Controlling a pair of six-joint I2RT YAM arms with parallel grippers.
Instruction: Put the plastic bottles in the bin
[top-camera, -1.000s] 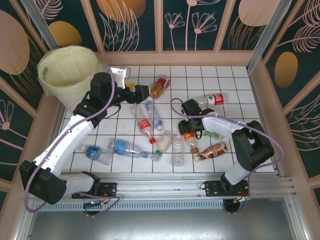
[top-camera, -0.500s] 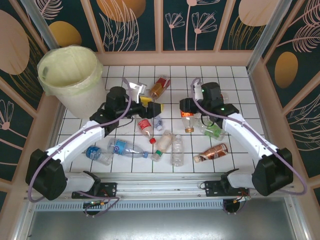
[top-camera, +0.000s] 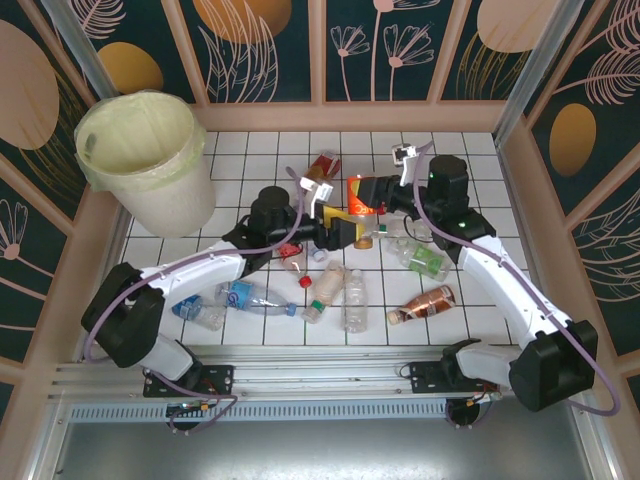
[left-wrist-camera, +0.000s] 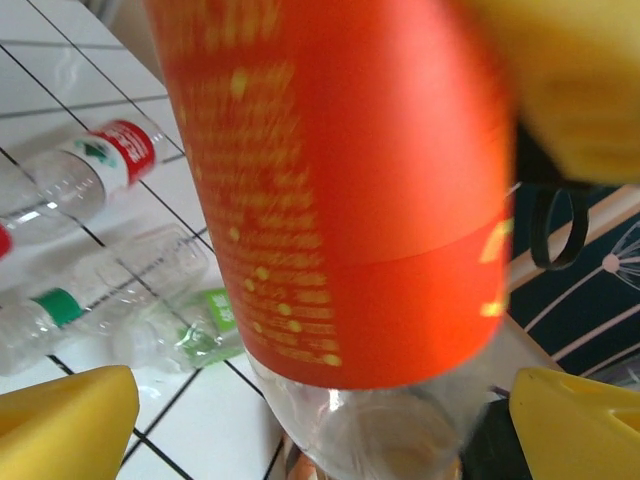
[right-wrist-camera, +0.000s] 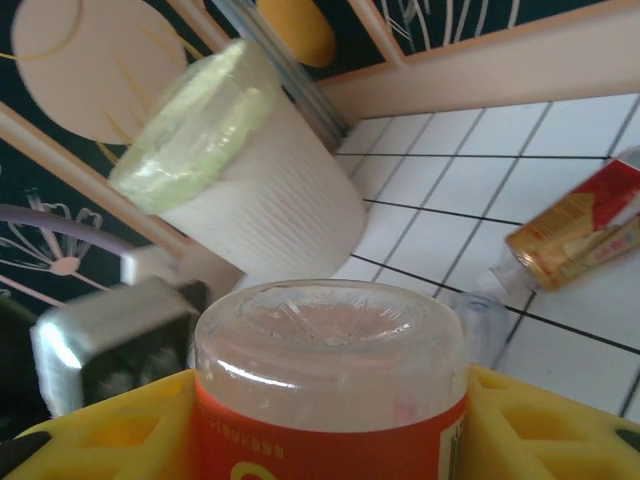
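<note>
My right gripper (top-camera: 374, 196) is shut on an orange-labelled plastic bottle (top-camera: 357, 194) and holds it above the middle of the tiled table. In the right wrist view the bottle (right-wrist-camera: 330, 380) sits between the yellow fingers (right-wrist-camera: 110, 430), its clear base pointing toward the bin (right-wrist-camera: 250, 190). My left gripper (top-camera: 345, 228) stands open right beside that bottle; in the left wrist view the bottle (left-wrist-camera: 340, 200) looms between the wide-apart yellow fingertips (left-wrist-camera: 65, 415). The cream bin (top-camera: 140, 150) stands at the far left corner. Several more bottles lie on the tiles.
Loose bottles: an amber one (top-camera: 320, 172) at the back, a green-labelled one (top-camera: 420, 260), an amber one (top-camera: 425, 300) at the right, clear ones (top-camera: 356, 298) in the middle, blue-labelled ones (top-camera: 245, 295) at the front left. Wooden walls (top-camera: 520, 180) surround the table.
The right arm lifted the orange-labelled bottle off the tiles and carried it left and back. The left arm swung right from near the bin to the bottle.
</note>
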